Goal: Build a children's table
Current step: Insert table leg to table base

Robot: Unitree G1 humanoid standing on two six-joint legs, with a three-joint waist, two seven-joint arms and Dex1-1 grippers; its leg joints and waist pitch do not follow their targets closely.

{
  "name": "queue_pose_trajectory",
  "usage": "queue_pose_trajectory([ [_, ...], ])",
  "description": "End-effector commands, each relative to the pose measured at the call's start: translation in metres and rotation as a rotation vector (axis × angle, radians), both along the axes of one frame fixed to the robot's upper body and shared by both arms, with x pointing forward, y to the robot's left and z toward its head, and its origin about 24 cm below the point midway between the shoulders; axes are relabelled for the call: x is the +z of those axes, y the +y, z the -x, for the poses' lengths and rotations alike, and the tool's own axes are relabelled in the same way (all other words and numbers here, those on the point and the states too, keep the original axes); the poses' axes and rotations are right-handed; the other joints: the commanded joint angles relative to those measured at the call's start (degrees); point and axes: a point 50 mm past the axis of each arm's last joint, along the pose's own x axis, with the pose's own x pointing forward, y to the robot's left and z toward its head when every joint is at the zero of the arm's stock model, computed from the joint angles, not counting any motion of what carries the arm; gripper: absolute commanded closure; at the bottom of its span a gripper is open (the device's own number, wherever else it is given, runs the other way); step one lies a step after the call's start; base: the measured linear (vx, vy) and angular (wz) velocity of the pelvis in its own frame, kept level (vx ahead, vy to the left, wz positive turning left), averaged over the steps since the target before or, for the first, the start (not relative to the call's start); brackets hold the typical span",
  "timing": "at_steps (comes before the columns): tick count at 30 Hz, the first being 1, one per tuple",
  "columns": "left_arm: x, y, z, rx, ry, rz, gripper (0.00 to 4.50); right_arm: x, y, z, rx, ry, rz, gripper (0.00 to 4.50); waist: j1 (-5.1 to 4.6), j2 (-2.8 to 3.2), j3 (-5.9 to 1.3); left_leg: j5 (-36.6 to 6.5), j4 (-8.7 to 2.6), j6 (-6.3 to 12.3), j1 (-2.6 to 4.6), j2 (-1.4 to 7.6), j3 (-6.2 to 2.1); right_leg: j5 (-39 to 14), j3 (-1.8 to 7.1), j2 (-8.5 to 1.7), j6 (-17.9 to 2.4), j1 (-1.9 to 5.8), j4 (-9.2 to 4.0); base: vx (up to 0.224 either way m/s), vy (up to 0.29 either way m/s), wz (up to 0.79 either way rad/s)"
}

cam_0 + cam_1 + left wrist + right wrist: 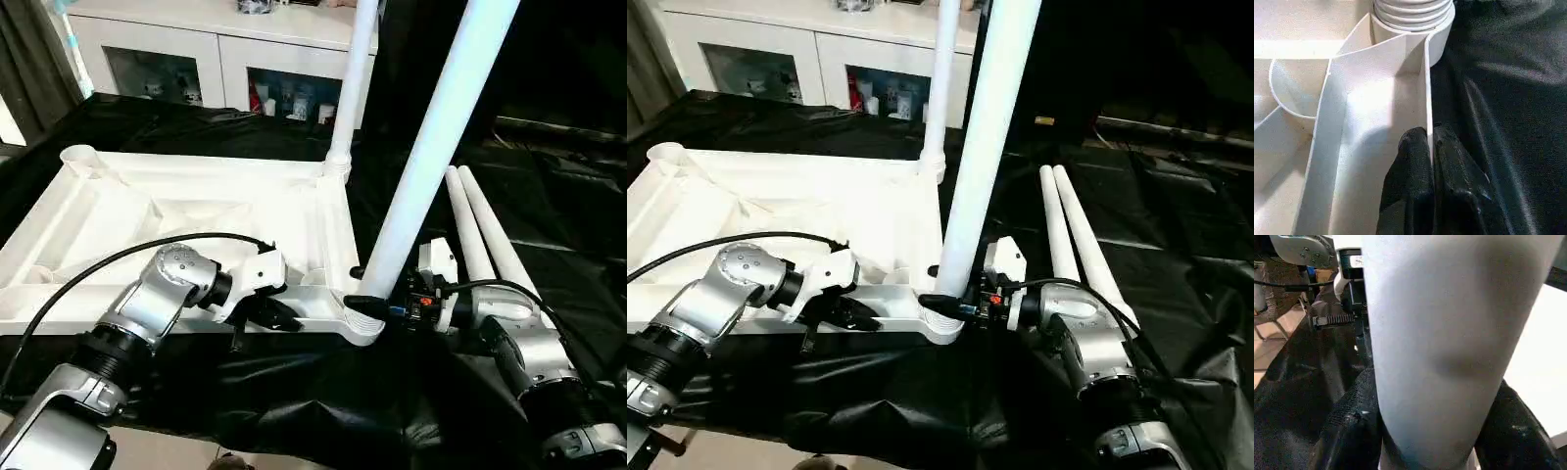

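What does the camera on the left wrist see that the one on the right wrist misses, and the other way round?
The left wrist view alone shows the left hand pinching a thin rim wall of the table top, with the leg's threaded end in its corner socket. The right wrist view alone shows the right hand wrapped around the smooth leg, with the other arm behind. Both show the black cloth.
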Motion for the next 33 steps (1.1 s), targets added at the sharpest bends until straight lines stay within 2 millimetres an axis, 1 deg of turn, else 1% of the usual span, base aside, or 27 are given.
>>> queue_pose_trajectory([
  [1, 0.024, -0.005, -0.009, -0.028, -0.087, 0.066, 4.5, -0.046, -0.022, 0.017, -0.091, 0.207, 0.142, 2.59, -0.03, 0.87, -3.36, -19.73, -4.53, 0.11, 1.12, 1.81, -0.67, -21.61, 2.7, -4.91, -10.28, 2.27, -5.07, 0.0, 0.0, 0.0],
  [3, 0.023, -0.006, -0.014, 0.032, -0.109, 0.064, 4.5, -0.047, -0.023, 0.011, -0.172, 0.196, 0.122, 2.59, -0.09, 0.8, -3.19, -21.04, -4.59, -0.1, 1.28, 1.82, -0.73, -24.08, 2.63, -4.97, -9.78, 2.11, -5.36, 0.0, 0.0, 0.0],
  [5, 0.022, -0.006, -0.017, 0.082, -0.114, 0.07, 4.5, -0.047, -0.024, 0.006, -0.253, 0.19, 0.102, 2.59, -0.4, 0.82, -2.74, -23.8, -4.59, -0.72, 1.66, 1.61, -0.88, -29.94, 2.36, -5.1, -8.47, 1.7, -6.09, 0.0, 0.0, 0.0],
  [6, 0.021, -0.008, -0.022, 0.152, -0.119, 0.077, 4.5, -0.049, -0.026, -0.003, -0.395, 0.182, 0.085, 2.59, -0.64, 0.61, -2.82, -25.0, -4.51, -1.29, 1.95, 1.61, -1.08, -33.78, 2.11, -5.36, -7.09, 1.68, -6.38, 0.0, 0.0, 0.0],
  [7, 0.02, -0.009, -0.024, 0.199, -0.121, 0.08, 4.5, -0.05, -0.027, -0.008, -0.476, 0.178, 0.072, 2.59, -0.95, 0.92, -2.52, -26.54, -4.46, -1.53, 2.17, 1.39, -1.42, -37.61, 1.63, -5.4, -5.71, 1.45, -7.11, 0.0, 0.0, 0.0],
  [8, 0.02, -0.011, -0.027, 0.242, -0.126, 0.08, 4.5, -0.052, -0.027, -0.012, -0.55, 0.18, 0.063, 2.59, -1.19, 0.86, -2.56, -27.01, -4.41, -1.73, 2.08, 1.42, -1.47, -38.77, 1.5, -5.5, -5.09, 1.52, -7.26, -0.053, 0.012, -0.11],
  [9, 0.019, -0.012, -0.028, 0.261, -0.132, 0.078, 4.5, -0.053, -0.027, -0.013, -0.586, 0.184, 0.066, 2.59, -1.57, 0.88, -2.52, -27.76, -4.49, -1.9, 1.93, 1.35, -1.78, -40.18, 0.85, -5.54, -4.09, 1.74, -7.64, -0.051, 0.022, -0.14],
  [10, 0.017, -0.016, -0.033, 0.344, -0.15, 0.067, 4.5, -0.057, -0.023, -0.02, -0.703, 0.197, 0.056, 2.59, -1.84, 1.22, -2.5, -29.05, -4.58, -1.86, 2.11, 1.45, -1.96, -40.61, 0.23, -5.52, -3.36, 1.86, -8.07, -0.051, 0.022, -0.14],
  [11, 0.017, -0.016, -0.033, 0.344, -0.15, 0.067, 4.5, -0.057, -0.023, -0.02, -0.703, 0.197, 0.056, 2.59, -2.12, 1.62, -2.35, -30.42, -4.63, -1.92, 2.47, 1.57, -2.04, -40.07, -0.31, -5.5, -3.57, 1.68, -8.31, -0.051, 0.028, -0.11],
  [12, 0.015, -0.018, -0.035, 0.385, -0.157, 0.061, 4.5, -0.058, -0.02, -0.022, -0.753, 0.205, 0.047, 2.59, -2.76, 1.96, -2.13, -34.44, -4.61, -1.82, 3.31, 1.75, -2.36, -40.11, -2.26, -5.18, -2.59, 1.82, -9.42, -0.059, 0.042, -0.11],
  [13, 0.013, -0.021, -0.039, 0.462, -0.159, 0.048, 4.5, -0.06, -0.015, -0.026, -0.819, 0.207, 0.07, 2.59, -3.0, 2.51, -1.93, -37.1, -4.77, -1.91, 3.56, 2.0, -2.57, -38.74, -3.29, -5.06, -2.37, 1.99, -9.62, -0.059, 0.042, -0.11],
  [14, 0.01, -0.027, -0.044, 0.535, -0.16, 0.03, 4.5, -0.062, -0.006, -0.03, -0.889, 0.214, 0.081, 2.59, -2.39, 4.41, -1.48, -47.61, -9.85, -2.72, -0.78, 5.08, -3.49, -26.06, -4.01, -3.34, -3.72, 6.47, -1.57, -0.101, 0.048, -0.16],
  [15, 0.008, -0.032, -0.046, 0.575, -0.163, 0.015, 4.5, -0.063, 0.0, -0.033, -0.933, 0.216, 0.091, 2.59, -1.09, 4.12, -1.76, -50.24, -11.72, -2.87, -3.39, 5.83, -2.98, -16.58, -2.83, -2.75, -4.36, 8.02, 5.09, -0.111, 0.007, -0.02],
  [16, 0.005, -0.044, -0.05, 0.645, -0.189, -0.006, 4.5, -0.065, 0.013, -0.038, -1.016, 0.239, 0.112, 2.59, 1.16, 3.86, -1.56, -51.2, -12.79, -2.2, -2.09, 4.57, 0.63, -11.04, -1.78, -1.2, -4.1, 5.27, 6.63, -0.111, 0.007, -0.02],
  [17, 0.005, -0.045, -0.051, 0.649, -0.191, -0.007, 4.5, -0.065, 0.015, -0.038, -1.023, 0.241, 0.114, 2.59, -0.28, -0.96, -2.36, -38.87, -4.96, -2.82, 4.58, 1.25, -0.01, -36.78, 2.67, -5.16, -1.96, -0.25, -2.78, 0.017, -0.089, 0.13],
  [18, 0.005, -0.053, -0.052, 0.675, -0.2, -0.004, 4.5, -0.065, 0.022, -0.041, -1.061, 0.245, 0.125, 2.59, -0.31, -1.03, -0.49, -29.63, 3.88, -2.6, 8.17, -1.21, 0.06, -57.67, 0.95, -8.61, -0.89, -5.0, -10.65, 0.044, -0.106, -0.09],
  [19, 0.005, -0.06, -0.053, 0.701, -0.215, -0.006, 4.5, -0.064, 0.029, -0.043, -1.083, 0.258, 0.117, 2.59, 0.25, -0.96, -1.67, -12.91, 4.32, 0.24, 2.48, -0.53, -1.26, -65.41, 3.83, -12.16, 0.6, 0.73, -9.73, 0.044, -0.106, -0.09],
  [20, 0.005, -0.06, -0.053, 0.701, -0.215, -0.006, 4.5, -0.064, 0.029, -0.043, -1.083, 0.258, 0.117, 2.59, 0.88, -0.08, -1.75, -10.61, 1.83, 0.15, 0.1, 0.31, -2.24, -59.49, 4.14, -12.38, 0.18, 3.61, -7.96, 0.053, -0.001, -0.34],
  [21, 0.005, -0.06, -0.053, 0.701, -0.215, -0.006, 4.5, -0.064, 0.029, -0.043, -1.083, 0.258, 0.117, 2.59, 1.28, 0.85, -2.49, -12.75, -2.7, -1.27, 0.35, 1.21, -2.58, -44.53, 1.69, -8.28, -0.47, 3.7, -5.92, 0.061, 0.018, -0.15],
  [22, 0.005, -0.06, -0.053, 0.701, -0.215, -0.006, 4.5, -0.064, 0.029, -0.043, -1.083, 0.258, 0.117, 2.59, 0.5, 1.47, -3.23, -15.25, -4.02, -2.14, 1.5, 1.95, -2.74, -25.49, 1.15, -5.75, -3.69, 2.8, -3.96, 0.061, 0.018, -0.15],
  [23, 0.005, -0.06, -0.053, 0.701, -0.215, -0.006, 4.5, -0.064, 0.029, -0.043, -1.083, 0.258, 0.117, 2.59, 0.38, 1.53, -3.45, -14.55, -4.22, -1.92, 1.62, 1.93, -2.53, -18.02, 1.22, -5.56, -5.5, 2.99, -3.55, 0.0, 0.0, 0.0],
  [24, 0.005, -0.06, -0.053, 0.701, -0.215, -0.006, 4.5, -0.064, 0.029, -0.043, -1.083, 0.258, 0.117, 2.59, 0.14, 1.36, -3.2, -14.78, -4.74, -1.17, 1.51, 1.93, -2.19, -11.71, 1.2, -5.42, -8.39, 3.34, -3.35, 0.0, 0.0, 0.0],
  [25, 0.005, -0.06, -0.053, 0.701, -0.215, -0.006, 4.5, -0.064, 0.029, -0.043, -1.083, 0.258, 0.117, 2.59, -0.27, 1.35, -2.36, -21.33, -5.03, -1.06, 1.59, 1.57, -1.84, -20.21, 0.9, -5.4, -8.14, 3.03, -4.55, 0.0, 0.0, 0.0],
  [27, 0.005, -0.06, -0.053, 0.701, -0.215, -0.006, 4.5, -0.064, 0.029, -0.043, -1.083, 0.258, 0.117, 2.59, -0.29, 1.13, -2.68, -24.31, -4.85, -1.12, 2.21, 1.28, -1.83, -27.58, 1.06, -6.03, -6.63, 2.66, -5.69, 0.0, 0.0, 0.0],
  [29, 0.005, -0.06, -0.053, 0.701, -0.215, -0.006, 4.5, -0.064, 0.029, -0.043, -1.083, 0.258, 0.117, 2.59, -0.58, 1.21, -2.53, -23.53, -5.06, -0.76, 1.83, 1.37, -1.89, -28.7, 1.09, -6.1, -6.0, 2.53, -6.02, 0.0, 0.0, 0.0],
  [31, 0.005, -0.06, -0.053, 0.701, -0.215, -0.006, 4.5, -0.064, 0.029, -0.043, -1.083, 0.258, 0.117, 2.59, -0.62, 1.18, -2.55, -23.44, -5.1, -0.6, 1.99, 1.37, -1.82, -29.25, 1.11, -6.12, -5.77, 2.35, -6.22, 0.0, 0.0, 0.0],
  [33, 0.005, -0.06, -0.053, 0.701, -0.215, -0.006, 4.5, -0.064, 0.029, -0.043, -1.083, 0.258, 0.117, 2.59, -0.7, 1.12, -2.5, -22.92, -5.22, -0.42, 1.78, 1.36, -1.81, -29.65, 1.1, -6.16, -5.59, 2.45, -6.3, 0.0, 0.0, 0.0],
])
